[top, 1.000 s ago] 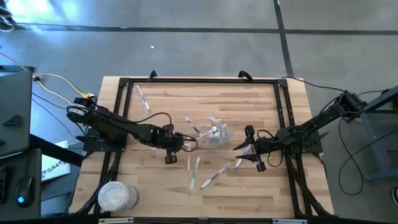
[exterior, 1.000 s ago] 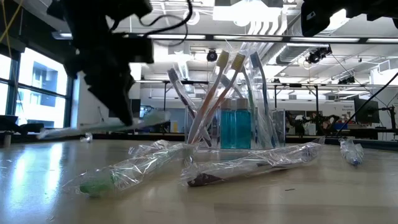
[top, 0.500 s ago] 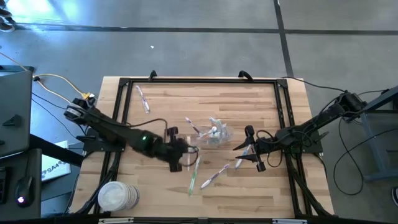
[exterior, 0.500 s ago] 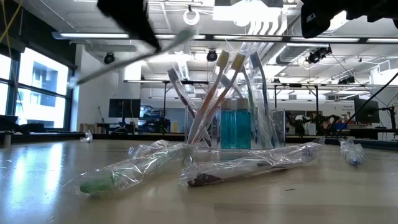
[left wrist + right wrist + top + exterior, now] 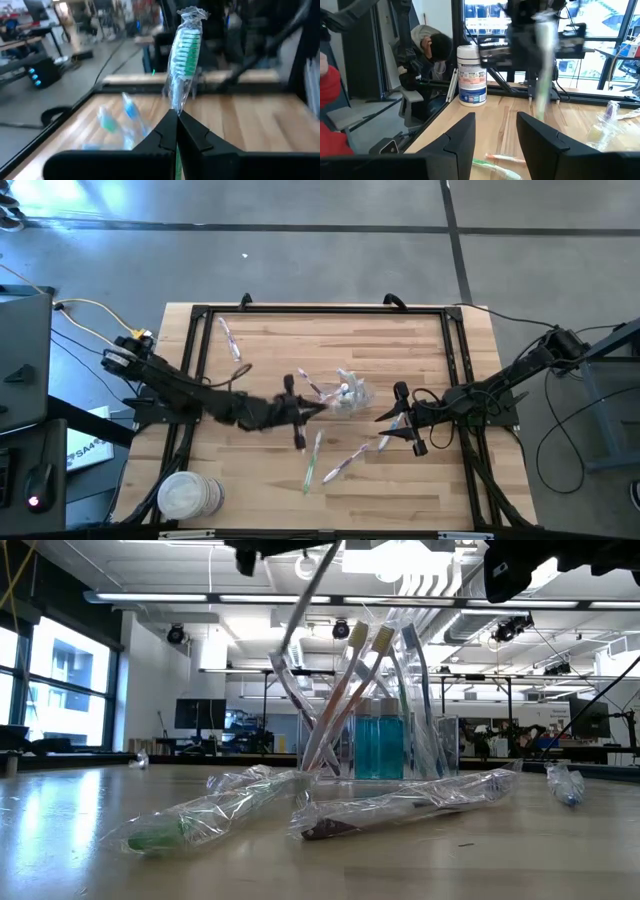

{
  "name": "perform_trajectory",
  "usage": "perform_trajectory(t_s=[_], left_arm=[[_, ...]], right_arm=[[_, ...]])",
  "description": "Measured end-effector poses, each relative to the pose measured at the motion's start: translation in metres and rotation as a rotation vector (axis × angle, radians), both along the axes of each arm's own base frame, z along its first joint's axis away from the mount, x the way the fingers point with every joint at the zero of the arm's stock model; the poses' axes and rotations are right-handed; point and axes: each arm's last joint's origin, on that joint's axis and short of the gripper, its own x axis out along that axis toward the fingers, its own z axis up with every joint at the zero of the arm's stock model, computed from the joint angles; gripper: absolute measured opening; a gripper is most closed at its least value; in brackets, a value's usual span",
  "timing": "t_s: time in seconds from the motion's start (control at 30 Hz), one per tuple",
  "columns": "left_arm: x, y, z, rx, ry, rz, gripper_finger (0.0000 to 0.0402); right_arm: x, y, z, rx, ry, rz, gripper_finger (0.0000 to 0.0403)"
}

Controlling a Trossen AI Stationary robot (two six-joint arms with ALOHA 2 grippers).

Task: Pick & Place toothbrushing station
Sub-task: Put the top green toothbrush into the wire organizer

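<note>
Wooden slatted table [image 5: 400,490], left gripper [image 5: 177,117] pinched on plastic-wrapped green-bristled toothbrush [image 5: 183,60], right gripper [image 5: 495,131] parted, empty, beside clear plastic container [image 5: 350,396].

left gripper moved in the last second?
Yes. In the high view the left gripper, shut on a wrapped toothbrush, has swung toward the clear container at table centre.

The toothbrush [image 5: 184,55] in its clear wrap has green-and-white bristles. The counter [image 5: 270,350] is pale striped wood, framed black. At its seven o'clock, a white tub [image 5: 188,496].
</note>
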Motion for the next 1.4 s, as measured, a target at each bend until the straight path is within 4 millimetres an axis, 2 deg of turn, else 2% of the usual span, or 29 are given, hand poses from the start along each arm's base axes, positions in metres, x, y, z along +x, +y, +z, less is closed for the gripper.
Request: perform_trajectory(t_s=[0.13,0.27,0.43,0.7,0.9,1.1,1.4], left_arm=[[-0.001,0.029,-0.008,-0.065,-0.157,-0.057,0.0000],[-0.006,0.055,-0.021,-0.129,-0.235,-0.052,0.0000],[-0.013,0.076,-0.036,-0.211,-0.333,-0.005,0.0000],[-0.001,0.080,-0.063,-0.223,-0.379,-0.015,0.0000],[0.006,0.089,-0.083,-0.216,-0.338,0.027,0.0000],[0.010,0.099,-0.096,-0.241,-0.302,0.015,0.0000],[0.011,0.097,-0.116,-0.300,-0.243,-0.031,0.0000]], right_arm=[[0.000,0.000,0.000,-0.009,0.002,0.000,0.0136],[0.000,0.000,-0.001,-0.010,0.003,0.000,0.0136],[0.000,0.000,-0.001,-0.012,0.003,0.000,0.0136],[0.000,0.000,-0.001,-0.008,0.004,0.000,0.0136],[0.000,0.000,-0.001,-0.005,0.005,0.000,0.0136],[0.000,0.000,-0.001,-0.007,0.009,0.000,0.0136],[0.000,0.000,-0.002,-0.011,0.018,0.000,0.0136]])
